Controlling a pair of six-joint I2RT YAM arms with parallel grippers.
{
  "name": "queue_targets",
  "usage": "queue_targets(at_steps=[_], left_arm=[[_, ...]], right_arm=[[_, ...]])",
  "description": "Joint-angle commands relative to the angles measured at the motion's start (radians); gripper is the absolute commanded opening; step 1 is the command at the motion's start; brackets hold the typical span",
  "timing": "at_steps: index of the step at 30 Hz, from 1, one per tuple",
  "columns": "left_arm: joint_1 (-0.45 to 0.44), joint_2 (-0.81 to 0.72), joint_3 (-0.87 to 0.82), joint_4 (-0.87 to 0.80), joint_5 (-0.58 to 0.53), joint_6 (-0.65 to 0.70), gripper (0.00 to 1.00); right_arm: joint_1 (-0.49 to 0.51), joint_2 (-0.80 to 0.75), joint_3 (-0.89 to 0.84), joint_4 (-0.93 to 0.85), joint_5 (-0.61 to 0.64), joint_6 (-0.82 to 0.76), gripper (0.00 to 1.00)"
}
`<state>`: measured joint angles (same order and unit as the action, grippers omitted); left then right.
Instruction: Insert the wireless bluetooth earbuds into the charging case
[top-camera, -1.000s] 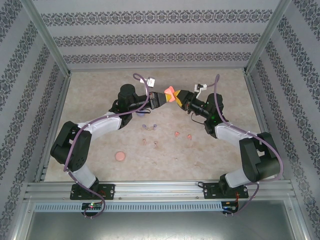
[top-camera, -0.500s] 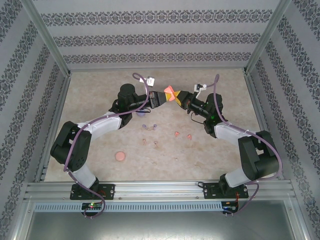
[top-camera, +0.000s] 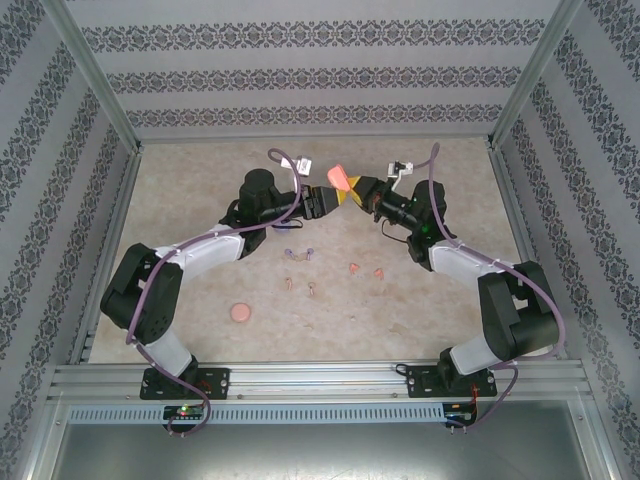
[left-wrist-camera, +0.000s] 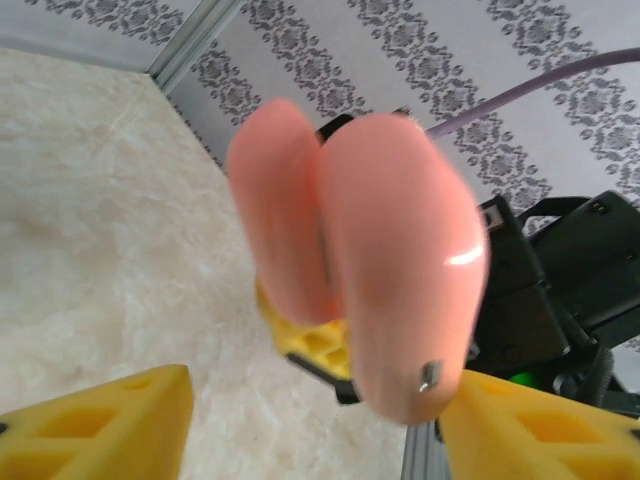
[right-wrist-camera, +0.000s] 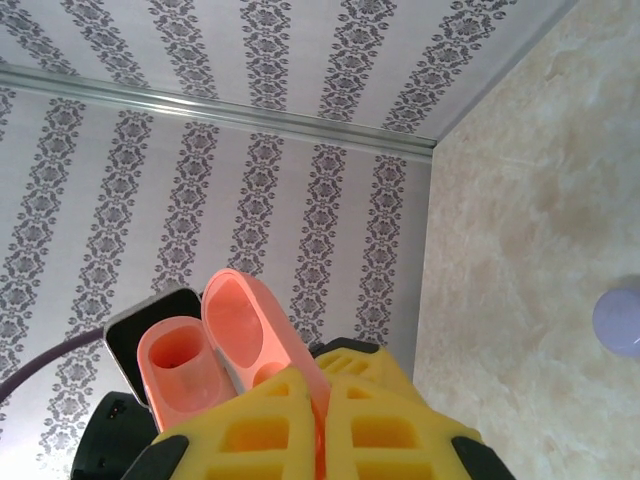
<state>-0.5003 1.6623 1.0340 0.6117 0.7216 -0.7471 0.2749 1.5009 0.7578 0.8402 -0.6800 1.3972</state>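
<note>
A coral-pink charging case (top-camera: 339, 177) hangs open above the far middle of the table. My right gripper (top-camera: 353, 190) is shut on its lid (right-wrist-camera: 250, 320), the hollow body (right-wrist-camera: 178, 372) hanging beside it. My left gripper (top-camera: 329, 199) stands open just left of the case, its yellow fingers (left-wrist-camera: 110, 425) wide apart and off the case (left-wrist-camera: 390, 250). The earbuds lie on the table below: a purple pair (top-camera: 298, 252), a pale pink pair (top-camera: 302, 287) and a coral-red pair (top-camera: 366, 270).
A round coral-pink object (top-camera: 240, 313) lies on the table at front left. A lavender rounded object (right-wrist-camera: 620, 322) sits on the table at the right edge of the right wrist view. Patterned walls (top-camera: 300, 80) enclose the table on three sides.
My left gripper has opened, let go of the case and drawn back a little. The right gripper has closed fully on the lid and now holds the case alone.
</note>
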Motion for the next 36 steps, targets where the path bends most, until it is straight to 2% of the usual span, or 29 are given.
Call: queue_targets(at_steps=[1,6,13,19,27,36], left_arm=[[-0.004,-0.074,0.016,-0.103,-0.034,0.076,0.73],[0.013,-0.132,0.054,-0.292,-0.045,0.183,0.84],[0.049,-0.123,0.231,-0.647,-0.021,0.397,0.9],[0.111,-0.041,0.412,-0.894,0.065,0.545,0.92],[0.143,0.06,0.593,-1.104,0.168,0.673,0.95],[0.144,0.198,0.763,-1.251,0.284,0.741,0.94]], right_arm=[[-0.03,-0.004,0.048,-0.061,-0.034,-0.073,0.0],[-0.08,-0.004,0.099,-0.189,-0.081,-0.174,0.0],[-0.146,0.002,0.172,-0.346,-0.143,-0.339,0.0],[-0.187,0.022,0.222,-0.442,-0.189,-0.473,0.0],[-0.188,0.008,0.286,-0.678,-0.165,-0.718,0.0],[-0.165,-0.022,0.309,-0.739,-0.179,-0.795,0.0]])
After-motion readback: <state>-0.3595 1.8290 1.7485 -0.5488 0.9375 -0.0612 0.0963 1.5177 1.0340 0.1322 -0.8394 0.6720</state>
